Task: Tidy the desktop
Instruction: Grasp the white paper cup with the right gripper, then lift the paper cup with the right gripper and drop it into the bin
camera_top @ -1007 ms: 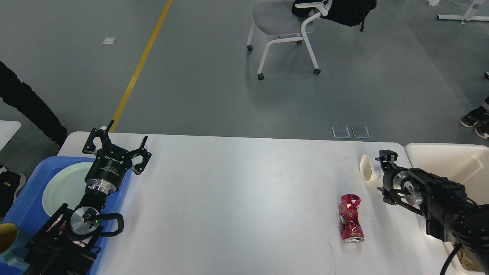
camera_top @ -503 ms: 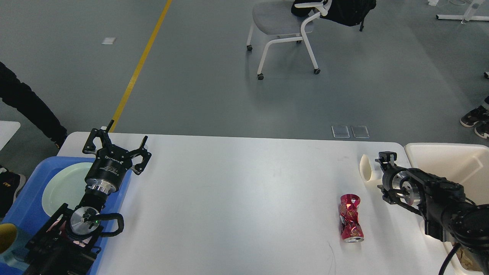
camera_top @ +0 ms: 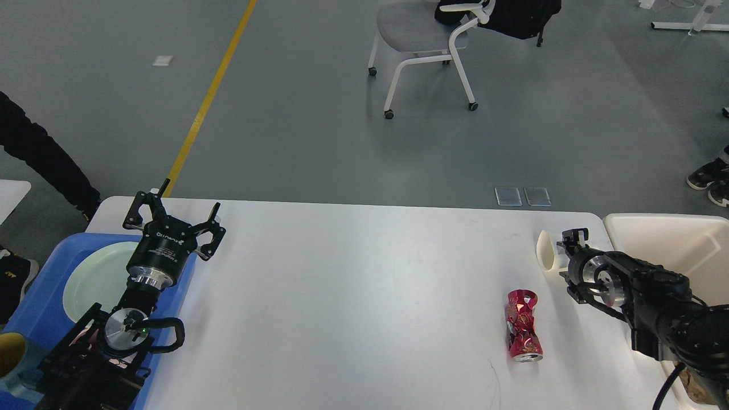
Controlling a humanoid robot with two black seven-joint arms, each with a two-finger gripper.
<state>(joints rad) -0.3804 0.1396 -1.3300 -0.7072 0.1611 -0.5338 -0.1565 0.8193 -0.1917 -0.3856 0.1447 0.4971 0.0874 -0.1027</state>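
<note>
The white desktop fills the lower part of the head view. A crushed red can lies on its side on it at the right. A white cup lies on its side behind the can, near the right rim. My right gripper is right beside the cup, seen large and dark, and its two fingers can be told apart. My left gripper is open and empty, above the far right edge of the blue tray.
The blue tray at the left holds a pale green plate and a yellow cup. A cream-white bin stands beyond the right end. A white chair and a person's dark sleeve are past the desk.
My right gripper has edged slightly left and down toward the white cup. The left arm, the can and the cup have not moved.
</note>
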